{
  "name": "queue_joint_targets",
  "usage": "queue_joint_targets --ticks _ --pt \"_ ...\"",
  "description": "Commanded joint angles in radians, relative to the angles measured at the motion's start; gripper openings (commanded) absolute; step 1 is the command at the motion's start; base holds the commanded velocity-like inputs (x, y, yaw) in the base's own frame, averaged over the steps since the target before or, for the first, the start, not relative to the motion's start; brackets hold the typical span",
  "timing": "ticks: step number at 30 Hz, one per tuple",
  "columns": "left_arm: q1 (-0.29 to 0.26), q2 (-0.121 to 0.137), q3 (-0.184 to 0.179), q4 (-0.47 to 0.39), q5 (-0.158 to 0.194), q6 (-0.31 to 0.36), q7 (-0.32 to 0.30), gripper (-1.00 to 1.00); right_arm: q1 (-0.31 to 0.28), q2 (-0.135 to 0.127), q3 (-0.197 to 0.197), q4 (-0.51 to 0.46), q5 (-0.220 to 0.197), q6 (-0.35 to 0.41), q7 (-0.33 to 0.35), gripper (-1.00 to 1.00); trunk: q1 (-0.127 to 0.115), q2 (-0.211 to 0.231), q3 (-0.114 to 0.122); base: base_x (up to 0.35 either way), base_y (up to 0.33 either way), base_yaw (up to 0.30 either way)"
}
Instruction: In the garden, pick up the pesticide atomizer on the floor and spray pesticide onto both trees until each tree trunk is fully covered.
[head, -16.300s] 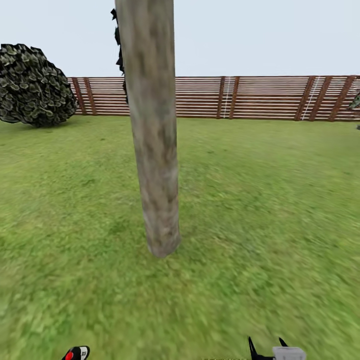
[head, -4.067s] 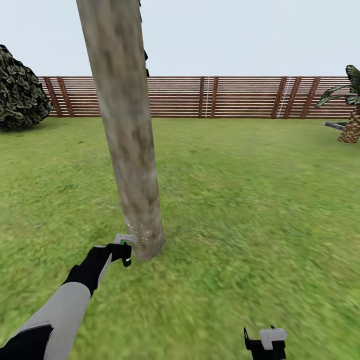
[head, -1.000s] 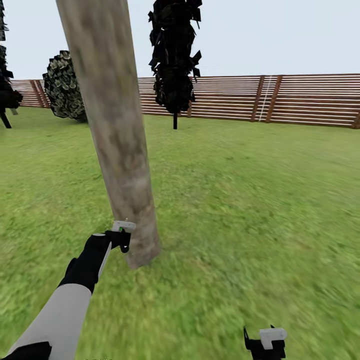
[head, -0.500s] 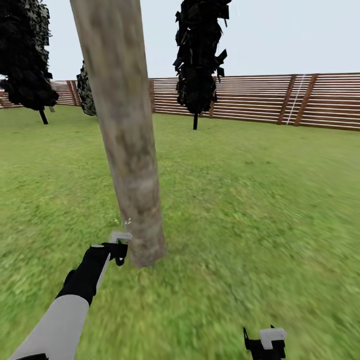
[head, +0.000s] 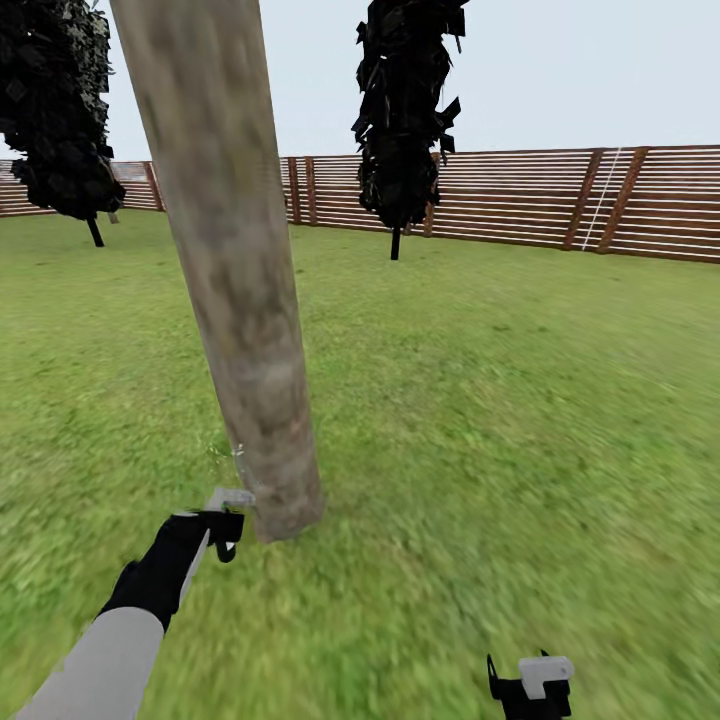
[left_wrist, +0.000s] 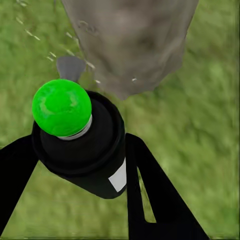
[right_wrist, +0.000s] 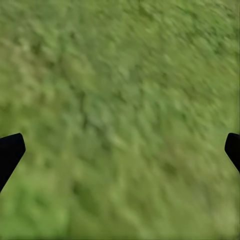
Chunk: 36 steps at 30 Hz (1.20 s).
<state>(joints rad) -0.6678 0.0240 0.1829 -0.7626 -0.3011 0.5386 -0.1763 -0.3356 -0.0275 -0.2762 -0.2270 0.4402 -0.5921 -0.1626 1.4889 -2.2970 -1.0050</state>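
Standing close in front, the tree trunk (head: 235, 300) is leaning slightly left as it rises out of the head view, its base meeting the grass lawn (head: 500, 420) just right of the left gripper (head: 226, 522). That gripper is reaching forward at the end of its grey-and-black arm and is clamping the pesticide atomizer (left_wrist: 80, 137), a dark bottle with a bright green spot; the black fingers (left_wrist: 150, 195) are pressing against its sides, and its nozzle is pointing at the foot of the trunk (left_wrist: 130, 40), near but apart from it. Fine white specks of pesticide (left_wrist: 35, 30) are hanging in the air beside the bark, and a few are showing by the trunk's left edge (head: 238, 452). The right gripper (head: 530, 690) is sitting low at the near right, its finger tips (right_wrist: 10, 152) spread wide over bare grass with nothing between them. Open lawn is stretching right and far to the brown slatted fence (head: 520, 200). Two dark-foliaged trees are standing far off, one far left (head: 60, 110), one centre (head: 400, 110).
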Motion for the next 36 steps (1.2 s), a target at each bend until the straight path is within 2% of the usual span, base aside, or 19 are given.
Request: queue_joint_targets --ticks 1,2,3,5,6,9,12,16,17,20,23,25,27,28,30,31,32,33,36 --pt "0.0 -0.018 -0.001 0.017 -0.004 -0.011 0.001 -1.0 0.0 0.0 0.0 0.0 0.0 0.0 0.0 1.0 0.0 0.0 0.0 0.001 -0.001 0.0" --pt "0.0 -0.041 -0.002 0.034 -0.004 -0.048 0.001 -1.0 0.0 0.0 0.0 0.0 0.0 0.0 0.0 1.0 0.0 0.0 0.0 0.0 0.0 0.0" --pt "0.0 -0.052 -0.001 0.042 -0.005 -0.079 0.003 -1.0 0.0 0.0 0.0 0.0 0.0 0.0 0.0 1.0 0.0 0.0 0.0 0.0 0.0 0.0" --pt "-0.001 -0.056 0.004 0.048 -0.006 -0.106 0.005 -1.0 0.0 0.0 0.0 0.0 0.0 0.0 0.0 1.0 0.0 0.0 0.0 0.0 0.0 0.0" --pt "-0.001 -0.052 0.006 0.049 -0.006 -0.113 0.006 -1.0 0.0 0.0 0.0 0.0 0.0 0.0 0.0 1.0 0.0 0.0 0.0 0.0 0.0 0.0" --pt "0.001 -0.008 0.007 0.051 -0.009 -0.12 0.006 -1.0 0.0 0.0 0.0 0.0 0.0 0.0 0.0 1.0 0.0 0.0 0.0 0.0 0.0 0.0" --pt "0.016 0.01 0.006 0.051 -0.008 -0.123 0.006 -1.0 0.0 0.0 0.0 0.0 0.0 0.0 0.0 1.0 0.0 0.0 0.0 0.146 0.0 0.0" --pt "0.026 -0.004 0.005 0.052 -0.004 -0.128 0.006 -1.0 0.0 -0.002 0.0 0.0 0.0 0.0 0.0 1.0 0.0 0.0 0.0 0.318 -0.004 0.0" --pt "0.026 -0.027 0.004 0.052 -0.004 -0.131 0.006 -1.0 0.0 -0.002 0.0 -0.001 0.0 0.0 0.0 1.0 0.0 0.0 0.0 0.332 -0.074 0.0" --pt "0.027 -0.039 0.005 0.052 -0.004 -0.138 0.006 -1.0 0.0 -0.002 0.0 0.0 0.0 0.0 0.0 1.0 0.0 0.0 0.0 0.201 -0.064 0.0" --pt "0.063 -0.022 0.012 0.045 -0.008 -0.144 0.006 -1.0 0.0 -0.001 0.0 0.0 0.0 0.0 0.0 1.0 0.0 0.0 0.0 0.029 -0.01 0.0" --pt "0.077 -0.005 0.032 0.042 -0.009 -0.156 0.006 -1.0 0.0 -0.001 0.0 0.0 0.0 0.0 0.0 1.0 0.0 0.0 0.0 0.005 -0.002 0.0" --pt "0.085 0.01 0.062 0.05 -0.009 -0.207 0.005 -1.0 0.0 0.0 0.0 0.0 0.0 0.0 0.0 1.0 0.0 0.0 0.0 0.002 -0.001 0.0" --pt "0.089 0.009 0.066 0.052 -0.009 -0.225 0.005 -1.0 0.0 0.0 0.0 0.0 0.0 0.0 0.0 1.0 0.0 0.0 0.0 0.0 0.0 0.0" --pt "0.101 -0.007 0.066 0.055 -0.009 -0.24 0.005 -1.0 0.0 -0.001 0.0 0.0 0.0 0.0 0.0 1.0 0.0 0.0 0.0 0.0 0.0 0.0" --pt "0.104 -0.025 0.066 0.055 -0.009 -0.243 0.005 -1.0 0.0 -0.001 0.0 0.0 0.0 0.0 0.0 1.0 0.0 0.0 0.0 0.0 0.0 0.0" --pt "0.105 -0.06 0.066 0.055 -0.011 -0.245 0.005 -1.0 0.0 0.0 0.0 0.0 0.0 0.0 0.0 1.0 0.0 0.0 0.0 0.0 0.0 0.0" --pt "0.106 -0.076 0.065 0.055 -0.011 -0.245 0.004 -1.0 0.0 0.0 0.0 0.0 0.0 0.0 0.0 1.0 0.0 0.0 0.0 0.0 0.0 0.0" --pt "0.106 -0.089 0.065 0.053 -0.012 -0.244 0.003 -1.0 0.0 0.0 0.0 0.0 0.0 0.0 0.0 1.0 0.0 0.0 0.0 0.0 0.0 0.0"
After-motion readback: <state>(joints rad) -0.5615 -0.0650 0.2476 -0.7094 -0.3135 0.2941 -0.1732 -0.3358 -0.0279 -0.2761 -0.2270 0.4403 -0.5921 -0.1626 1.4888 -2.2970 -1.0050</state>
